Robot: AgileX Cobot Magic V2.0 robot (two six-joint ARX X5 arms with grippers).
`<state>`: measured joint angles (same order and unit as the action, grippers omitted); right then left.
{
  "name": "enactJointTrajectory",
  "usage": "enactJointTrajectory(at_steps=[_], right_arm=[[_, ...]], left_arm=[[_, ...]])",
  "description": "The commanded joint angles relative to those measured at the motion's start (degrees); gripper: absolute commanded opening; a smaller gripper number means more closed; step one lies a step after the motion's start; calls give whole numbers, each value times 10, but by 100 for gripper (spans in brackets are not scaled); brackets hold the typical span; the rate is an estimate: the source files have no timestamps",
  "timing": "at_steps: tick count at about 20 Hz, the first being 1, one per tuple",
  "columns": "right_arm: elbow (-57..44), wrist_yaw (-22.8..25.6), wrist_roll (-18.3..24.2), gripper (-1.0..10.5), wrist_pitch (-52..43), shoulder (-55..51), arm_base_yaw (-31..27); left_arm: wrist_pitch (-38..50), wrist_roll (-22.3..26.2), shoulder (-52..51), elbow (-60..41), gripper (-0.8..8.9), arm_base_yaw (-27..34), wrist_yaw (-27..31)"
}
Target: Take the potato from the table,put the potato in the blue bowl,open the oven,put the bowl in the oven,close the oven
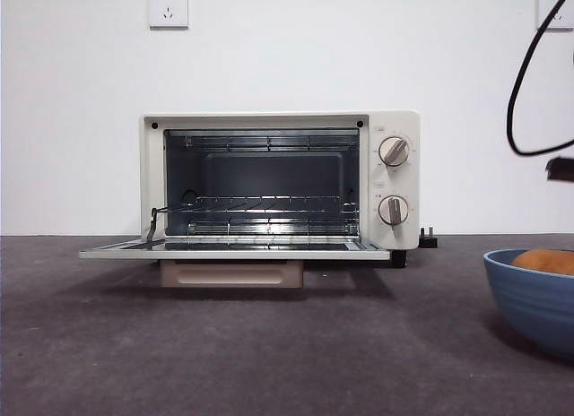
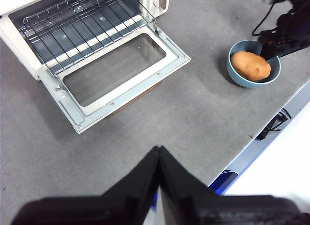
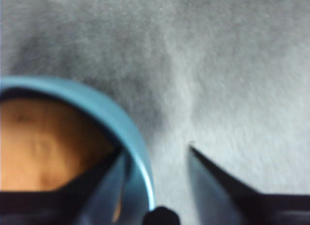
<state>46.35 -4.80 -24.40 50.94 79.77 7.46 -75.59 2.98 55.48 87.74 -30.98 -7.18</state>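
Meanwhile the right gripper (image 3: 157, 159) straddles the blue bowl (image 3: 131, 133) rim, jaws apart, potato (image 3: 43, 142) inside; the left gripper (image 2: 159, 152) hangs closed; the oven (image 1: 278, 178) door lies open.

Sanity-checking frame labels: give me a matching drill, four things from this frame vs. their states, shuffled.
Things:
1. oven door
2. potato
3. left tool
4. right tool

States:
A. shut, held above the table, holding nothing
B. folded down flat, oven rack exposed
C. lying inside the blue bowl
D. open, one jaw inside the bowl's rim and one outside

Pairs: 1-B, 2-C, 3-A, 4-D
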Motion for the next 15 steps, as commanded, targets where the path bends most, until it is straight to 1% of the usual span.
enactJointTrajectory(at_steps=[1,3,5,7,8,9,12,13,15], right_arm=[[-6,14,-1,-9,-18,5,0],[-1,14,-9,-10,-20,-2,0],[8,14,-9,-10,-9,-9,0],[27,10,-10,-10,24,-14,1],[44,5,-16,-10,47,-17,4],[63,5,-36,-10,64,-17,12],[129,5,-69,-10,91,-17,51],[150,5,-79,-10,93,-16,70],[185,6,-115,-11,86,-13,112]], left_arm=[[2,0,-2,-4,-6,-2,-1],[2,0,-2,-4,-6,-2,-1],[2,0,-2,-4,-6,-2,-1],[2,0,-2,-4,-6,-2,-1],[2,0,-2,-4,-6,-2,-1],[2,1,-2,-4,-6,-2,-1],[2,2,-1,-4,-5,-2,-1],[2,2,-1,-4,-6,-2,-1],[2,2,-1,-4,-5,-2,-1]])
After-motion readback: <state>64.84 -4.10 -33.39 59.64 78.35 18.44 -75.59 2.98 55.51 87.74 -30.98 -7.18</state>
